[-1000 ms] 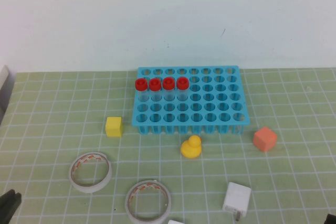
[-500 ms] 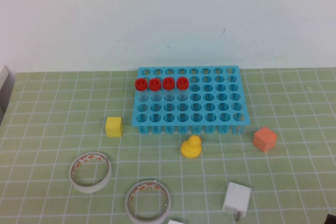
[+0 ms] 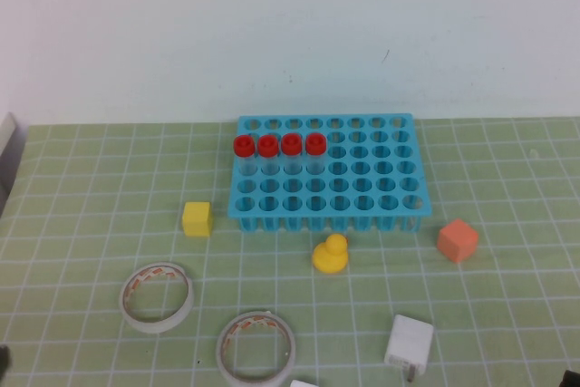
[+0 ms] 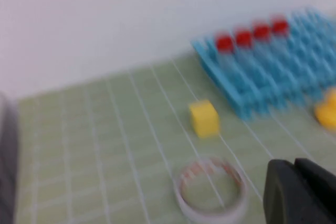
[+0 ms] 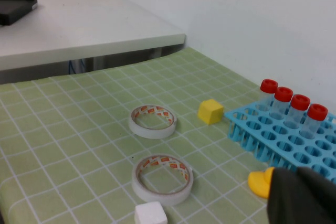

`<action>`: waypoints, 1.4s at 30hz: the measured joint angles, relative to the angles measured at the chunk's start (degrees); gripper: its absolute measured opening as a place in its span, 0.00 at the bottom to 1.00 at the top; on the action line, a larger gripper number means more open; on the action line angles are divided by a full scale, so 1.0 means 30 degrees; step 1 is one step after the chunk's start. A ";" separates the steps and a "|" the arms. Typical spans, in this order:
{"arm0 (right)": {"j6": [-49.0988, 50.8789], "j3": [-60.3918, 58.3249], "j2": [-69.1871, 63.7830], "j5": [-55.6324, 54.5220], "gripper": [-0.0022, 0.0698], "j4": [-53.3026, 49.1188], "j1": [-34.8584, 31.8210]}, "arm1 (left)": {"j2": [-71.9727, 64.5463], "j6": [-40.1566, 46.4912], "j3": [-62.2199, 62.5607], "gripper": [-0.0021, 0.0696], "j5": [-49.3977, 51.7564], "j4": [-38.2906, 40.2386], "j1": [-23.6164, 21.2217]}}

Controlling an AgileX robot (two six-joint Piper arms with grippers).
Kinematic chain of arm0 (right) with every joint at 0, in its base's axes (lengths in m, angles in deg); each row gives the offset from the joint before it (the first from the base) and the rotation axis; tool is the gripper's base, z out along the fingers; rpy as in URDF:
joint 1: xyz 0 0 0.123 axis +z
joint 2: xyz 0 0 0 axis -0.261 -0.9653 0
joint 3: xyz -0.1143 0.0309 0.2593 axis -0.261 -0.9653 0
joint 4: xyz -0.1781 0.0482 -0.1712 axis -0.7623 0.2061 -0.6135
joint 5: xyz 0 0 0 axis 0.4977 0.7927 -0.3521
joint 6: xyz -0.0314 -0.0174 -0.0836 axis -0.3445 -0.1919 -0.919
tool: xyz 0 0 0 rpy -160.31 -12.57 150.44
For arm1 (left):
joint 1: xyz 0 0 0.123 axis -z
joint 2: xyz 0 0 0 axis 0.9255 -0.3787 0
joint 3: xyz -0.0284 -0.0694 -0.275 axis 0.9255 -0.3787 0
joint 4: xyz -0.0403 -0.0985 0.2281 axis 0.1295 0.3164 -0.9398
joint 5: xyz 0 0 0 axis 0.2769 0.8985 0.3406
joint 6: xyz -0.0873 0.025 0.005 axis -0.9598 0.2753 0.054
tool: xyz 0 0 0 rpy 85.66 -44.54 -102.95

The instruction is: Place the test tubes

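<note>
A blue test-tube rack (image 3: 362, 221) stands at the middle back of the green mat. Several red-capped test tubes (image 3: 278, 146) stand upright in a row of it, near its back left corner. The same tubes (image 5: 292, 103) and rack (image 5: 283, 145) show in the right wrist view, and the tubes (image 4: 243, 39) also show blurred in the left wrist view. My left gripper (image 4: 294, 174) is shut and empty, low at the mat's near left corner (image 3: 3, 362). My right gripper (image 5: 297, 179) is shut and empty, at the near right corner (image 3: 571, 378).
A yellow cube (image 3: 197, 218) lies left of the rack's front left corner, a yellow duck (image 3: 331, 254) in front of the rack and an orange cube off its front right corner. Two tape rolls (image 3: 156, 295) (image 3: 256, 347) and a white block (image 3: 409, 343) sit nearer me. A white table (image 5: 79, 24) adjoins the mat's left side.
My left gripper has drawn back out of the high view's bottom left corner until only a sliver shows. The rack, tubes and right gripper have not moved.
</note>
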 joint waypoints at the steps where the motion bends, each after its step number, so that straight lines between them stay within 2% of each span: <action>1: 0.0000 0.0000 0.0000 0.0000 0.03 0.0000 0.0000 | 0.0327 -0.1242 -0.0283 0.03 -0.0827 -0.0999 -0.0595; 4: 0.0000 0.0000 0.0000 0.0000 0.03 0.0000 0.0000 | 0.1211 -0.3191 -0.1129 0.03 -0.2685 -0.2392 -0.2632; 6: 0.0000 0.0000 0.0000 0.0000 0.03 0.0000 0.0000 | 0.1650 -0.3043 -0.1566 0.03 -0.3268 -0.1778 -0.4123; 9: 0.0000 0.0000 0.0000 0.0000 0.03 0.0000 0.0000 | 0.2095 -0.1111 -0.2257 0.03 -0.3494 0.0705 -0.6056; 13: 0.0000 0.0000 0.0000 0.0000 0.03 0.0000 0.0000 | 0.2166 0.3872 -0.3242 0.03 -0.3494 0.3500 -0.7776; 15: 0.0000 0.0000 0.0000 0.0000 0.03 0.0000 0.0000 | 0.2237 0.5592 -0.3693 0.03 -0.3494 0.4750 -0.7947; 19: 0.0000 0.0000 0.0000 0.0000 0.03 0.0000 0.0000 | 0.2624 0.6870 -0.3815 0.03 -0.1823 0.7381 -0.8051; 31: 0.0000 -0.0080 0.0000 0.0000 0.03 0.0000 0.0000 | 0.2670 0.8486 -0.3781 0.03 -0.0701 0.7789 -0.8051; 42: 0.0040 -0.0080 0.0000 0.0000 0.03 0.0000 0.0000 | 0.2670 0.8562 -0.3781 0.03 -0.0701 0.7789 -0.8051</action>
